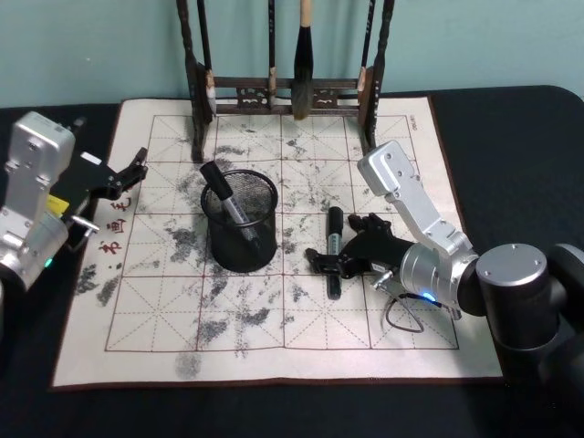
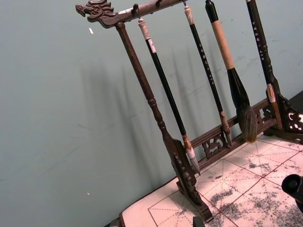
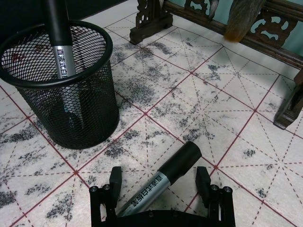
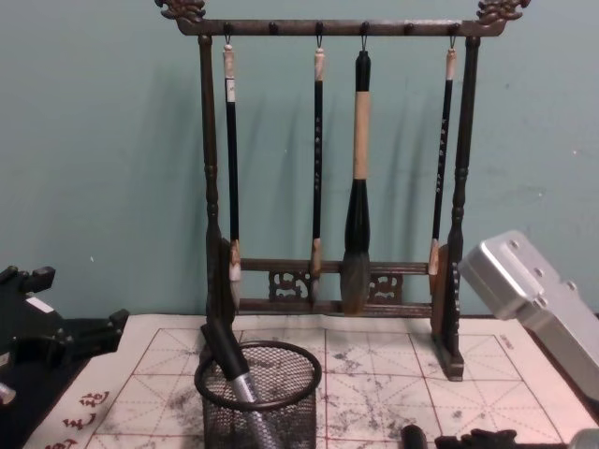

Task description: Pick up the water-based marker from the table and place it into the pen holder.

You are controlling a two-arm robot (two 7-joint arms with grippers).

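One water-based marker (image 1: 334, 246), with a black cap and a silver barrel, lies on the ink-stained mat to the right of the pen holder (image 1: 260, 245). My right gripper (image 1: 339, 242) is open and low over the mat. In the right wrist view the marker (image 3: 165, 177) lies between its fingers (image 3: 115, 178), and neither finger presses on it. The black mesh pen holder (image 3: 90, 109) stands upright and holds another marker (image 3: 59, 28), which leans on its rim. My left gripper (image 1: 130, 171) hovers open at the mat's left edge, apart from everything.
A tall dark wooden rack (image 4: 211, 187) with several hanging calligraphy brushes stands along the back of the mat (image 1: 274, 347). A black tabletop (image 1: 511, 155) surrounds the mat. The silver right arm link (image 4: 533, 299) rises at the right.
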